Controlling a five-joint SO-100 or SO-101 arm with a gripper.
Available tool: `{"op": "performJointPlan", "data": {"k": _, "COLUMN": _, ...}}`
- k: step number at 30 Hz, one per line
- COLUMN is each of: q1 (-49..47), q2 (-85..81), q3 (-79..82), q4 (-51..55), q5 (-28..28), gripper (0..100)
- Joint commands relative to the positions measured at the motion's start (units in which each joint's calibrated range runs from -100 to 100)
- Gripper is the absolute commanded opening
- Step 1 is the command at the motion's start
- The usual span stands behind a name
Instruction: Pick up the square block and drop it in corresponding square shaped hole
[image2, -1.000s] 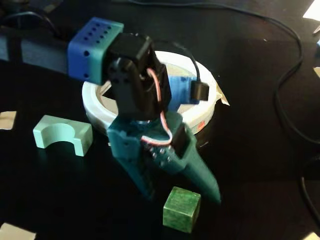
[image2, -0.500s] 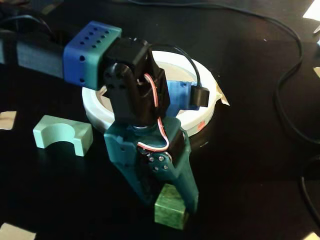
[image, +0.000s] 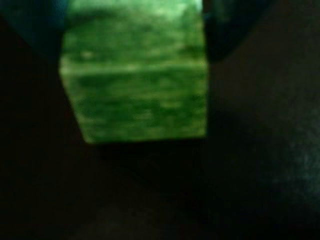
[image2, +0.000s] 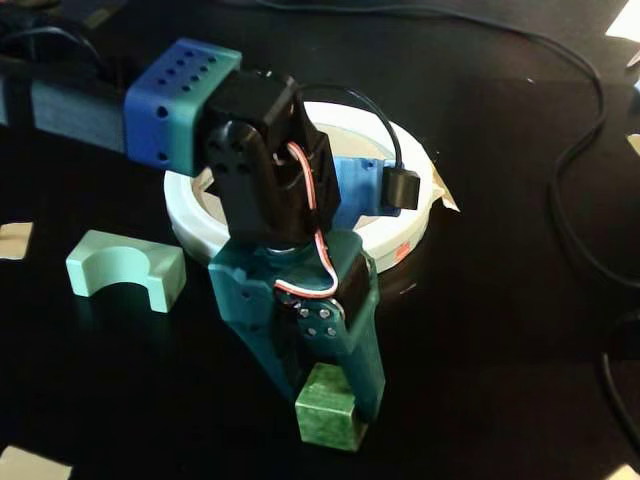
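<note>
From the wrist camera I see the square block (image: 135, 80) filling the upper middle of the picture, blurred by closeness, its mottled green faces bright against the black table (image: 260, 175). A dark teal finger (image: 35, 25) presses against its left side and another dark teal finger against its upper right corner, so my gripper (image: 132, 20) is clamped on the block with the jaws narrowed to the block's width. Below the block the surface is dark and I cannot make out any detail there.

In the fixed view the arm reaches in from the upper left, and the gripper (image2: 328, 405) points down toward the near edge of the table (image2: 500, 380). Its two teal fingers (image2: 368, 370) straddle the square block (image2: 326, 412), one on each side, touching it; the block sits between the tips at the table surface, and I cannot tell whether it is resting or just lifted. Behind the arm lies the white round rim (image2: 405, 235) of the disc, mostly hidden by the wrist, so I cannot see the square shaped hole here. The block is well apart from that rim, nearer the camera. A pale mint arch block (image2: 125, 270) lies to the left, apart from both. A black cable (image2: 570, 160) runs along the right side.
</note>
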Motion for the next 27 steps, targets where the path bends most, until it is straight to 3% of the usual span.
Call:
{"op": "performJointPlan", "data": {"k": 1, "q1": -0.4, "q2": -7.5, "q3": -4.6, "q4": 6.8, "q5": -0.1, "gripper": 31}}
{"op": "performJointPlan", "data": {"k": 8, "q1": -3.3, "q2": -22.8, "q3": -4.6, "q4": 19.4, "q5": -1.1, "gripper": 31}}
{"op": "performJointPlan", "data": {"k": 12, "q1": -7.3, "q2": -30.1, "q3": -4.6, "q4": 20.0, "q5": -3.6, "gripper": 31}}
{"op": "performJointPlan", "data": {"k": 27, "q1": -38.4, "q2": -34.3, "q3": -3.5, "q4": 20.0, "q5": -17.4, "gripper": 31}}
